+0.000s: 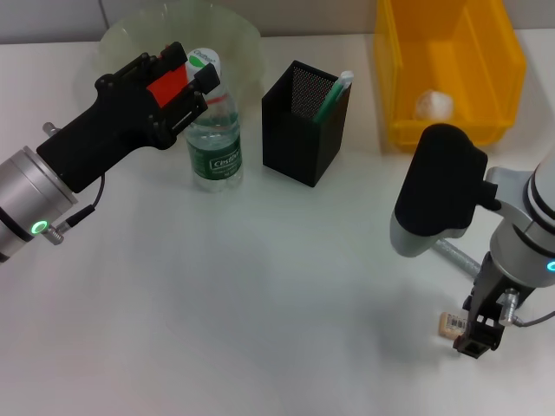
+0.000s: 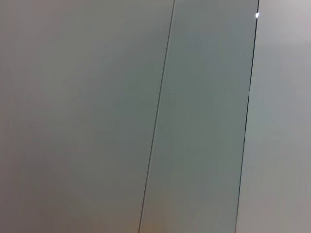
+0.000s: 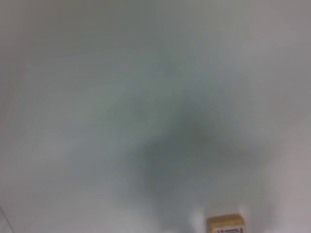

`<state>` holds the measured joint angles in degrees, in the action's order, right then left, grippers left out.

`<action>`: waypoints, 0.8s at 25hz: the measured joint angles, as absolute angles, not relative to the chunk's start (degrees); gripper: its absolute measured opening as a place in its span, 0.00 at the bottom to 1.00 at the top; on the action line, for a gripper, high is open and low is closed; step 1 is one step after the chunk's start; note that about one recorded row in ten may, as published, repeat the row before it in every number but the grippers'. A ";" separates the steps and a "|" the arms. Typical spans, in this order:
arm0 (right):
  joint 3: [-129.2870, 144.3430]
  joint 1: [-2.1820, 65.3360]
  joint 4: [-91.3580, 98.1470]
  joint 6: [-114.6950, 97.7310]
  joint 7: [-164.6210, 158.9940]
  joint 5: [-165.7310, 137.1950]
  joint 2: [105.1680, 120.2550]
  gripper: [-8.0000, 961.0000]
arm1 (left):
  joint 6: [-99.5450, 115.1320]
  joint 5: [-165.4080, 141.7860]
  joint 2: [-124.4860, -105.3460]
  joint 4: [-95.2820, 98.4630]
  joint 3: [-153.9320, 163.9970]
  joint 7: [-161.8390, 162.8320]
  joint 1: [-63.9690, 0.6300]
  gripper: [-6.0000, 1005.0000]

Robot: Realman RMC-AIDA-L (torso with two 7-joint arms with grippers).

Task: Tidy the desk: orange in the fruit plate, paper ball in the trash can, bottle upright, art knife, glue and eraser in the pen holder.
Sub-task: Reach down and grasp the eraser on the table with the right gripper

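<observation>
Gripping the bottle (image 1: 214,139) near its white cap, my left gripper (image 1: 192,82) is reaching in from the left side of the white desk (image 1: 260,295), its black fingers closed around the neck with a red patch showing on its top. That bottle is standing upright, green label facing forward, just in front of the fruit plate (image 1: 130,39), whose pale-green scalloped rim is curving behind my gripper at the far left of the desk. I cannot see any orange from here.

Just right of the bottle, the pen holder (image 1: 303,126) is sitting as a square black mesh cup with a green-and-white stick leaning out of it. Farther right, at the back, the yellow trash can (image 1: 447,69) is holding the paper ball (image 1: 433,105) on its floor.

Down at the near right corner, my right gripper (image 1: 476,340) is pointing at the desk just beside the eraser (image 1: 452,324), the small beige block with its barcode sticker lying flat on the surface. Those fingers are parted, but I cannot tell whether they are touching the block. My right wrist camera is catching the eraser (image 3: 226,224) at the frame's edge against bare desk.
</observation>
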<state>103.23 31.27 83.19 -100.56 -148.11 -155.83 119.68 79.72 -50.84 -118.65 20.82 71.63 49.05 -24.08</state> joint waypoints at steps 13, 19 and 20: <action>103.52 31.64 82.42 -99.95 -148.23 -155.74 119.71 0.44 | 79.73 -50.54 -118.74 20.83 72.04 49.04 -24.00 0.56; 104.15 32.77 81.04 -98.98 -148.25 -155.73 119.70 0.40 | 79.71 -50.53 -118.74 20.83 72.01 49.04 -23.99 0.56; 104.15 32.77 81.04 -98.98 -148.25 -155.73 119.70 0.39 | 79.71 -50.53 -118.74 20.83 72.01 49.04 -23.99 0.56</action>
